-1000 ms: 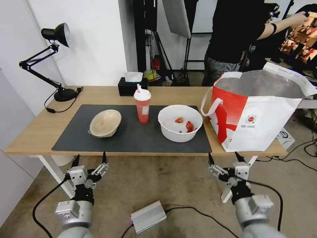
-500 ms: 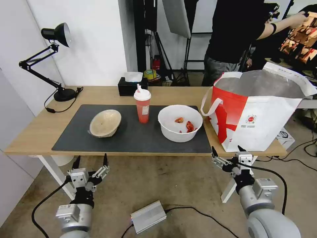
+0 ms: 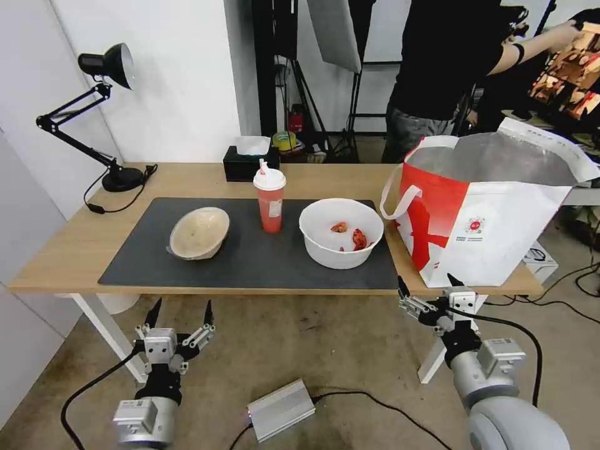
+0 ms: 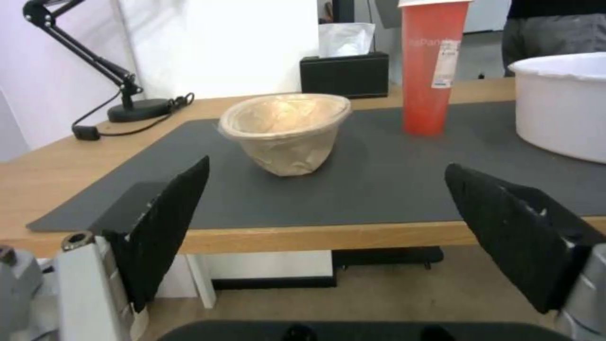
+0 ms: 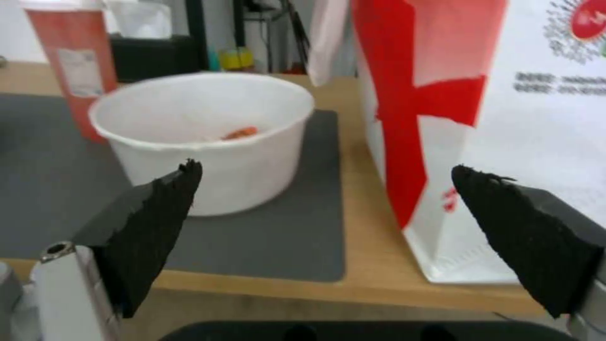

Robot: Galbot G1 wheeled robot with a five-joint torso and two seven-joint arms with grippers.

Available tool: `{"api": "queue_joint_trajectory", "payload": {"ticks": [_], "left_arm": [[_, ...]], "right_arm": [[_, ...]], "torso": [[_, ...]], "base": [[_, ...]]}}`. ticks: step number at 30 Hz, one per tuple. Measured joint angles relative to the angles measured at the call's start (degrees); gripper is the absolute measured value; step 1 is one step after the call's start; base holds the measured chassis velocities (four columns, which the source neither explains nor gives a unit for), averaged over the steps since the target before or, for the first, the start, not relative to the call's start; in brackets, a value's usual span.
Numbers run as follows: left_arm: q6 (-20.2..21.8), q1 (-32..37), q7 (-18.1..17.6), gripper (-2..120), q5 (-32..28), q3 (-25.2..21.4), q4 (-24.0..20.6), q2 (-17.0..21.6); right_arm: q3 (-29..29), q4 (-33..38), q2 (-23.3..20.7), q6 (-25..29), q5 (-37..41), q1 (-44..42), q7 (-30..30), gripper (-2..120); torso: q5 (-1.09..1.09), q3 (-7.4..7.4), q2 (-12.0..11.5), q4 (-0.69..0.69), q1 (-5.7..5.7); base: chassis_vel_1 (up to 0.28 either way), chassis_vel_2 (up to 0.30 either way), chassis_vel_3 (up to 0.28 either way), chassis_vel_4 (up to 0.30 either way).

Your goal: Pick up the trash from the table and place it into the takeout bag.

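— Where were the two grippers?

— Both hung a little higher than the table (image 3: pixel 75 250) top, in front of the near edge. The left gripper (image 3: pixel 181 310) sat in front of the left part of the dark mat (image 3: pixel 250 262), its fingers spread wide and holding nothing. The right gripper (image 3: pixel 426 285) was just in front of the table edge near the bag (image 3: pixel 500 231), fingers likewise spread apart and empty.

— And the trash?

— All three pieces stood on the mat. The beige bowl (image 3: pixel 199 232) was at the left, tilted a little. The red cup (image 3: pixel 270 200) with its white lid and straw stood upright in the middle. The white bowl (image 3: pixel 341 232) with red scraps inside sat at the right, near the bag.

— Where was the bag?

— Standing open at the right end of the table, just beside the mat, silver lining showing. A black tissue box (image 3: pixel 250 164) sat behind the cup, and a desk lamp (image 3: pixel 106 112) at the far left.
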Motion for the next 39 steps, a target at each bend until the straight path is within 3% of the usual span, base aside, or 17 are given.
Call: {"api": "queue_joint_trajectory", "payload": {"ticks": [8,15,17,21,32,39], "left_arm": [[-0.07,-0.08,0.02,100,0.00,-0.06,0.21,-0.03],[-0.07,-0.20,0.03,100,0.15,-0.19,0.25,-0.23],[-0.07,-0.20,0.03,100,0.17,-0.20,0.25,-0.24],[0.01,-0.25,0.05,100,0.58,-0.22,0.29,-0.90],[0.09,-0.34,0.05,100,1.12,-0.35,0.20,-1.59],[0.10,-0.29,0.03,100,1.15,-0.55,0.03,-1.59]], "right_arm": [[-2.91,0.57,-4.33,2.27,3.19,2.66,-1.05,100],[-5.14,-0.37,-12.80,5.28,7.85,8.75,-2.63,100],[-5.14,-0.41,-13.06,5.34,7.98,8.99,-2.74,100],[-5.46,-2.00,-20.27,6.37,10.58,13.91,-4.92,100],[-6.83,-3.84,-29.20,6.55,14.64,19.94,-5.83,100],[-11.76,-4.76,-35.86,6.14,17.06,26.12,-5.73,100]], "torso": [[0.00,0.00,0.00,0.00,0.00],[0.02,0.00,0.00,0.00,0.00],[0.01,0.00,0.00,0.01,0.00],[0.01,0.01,0.00,0.00,0.00],[0.01,0.01,0.00,0.00,0.00],[0.01,0.00,0.00,0.00,0.00]], "base": [[0.000,0.000,0.000,0.000],[0.000,0.000,0.000,0.000],[0.000,0.000,0.000,0.000],[0.000,0.000,0.000,0.000],[0.000,0.000,0.000,0.000],[0.000,0.000,0.000,0.000]]}}
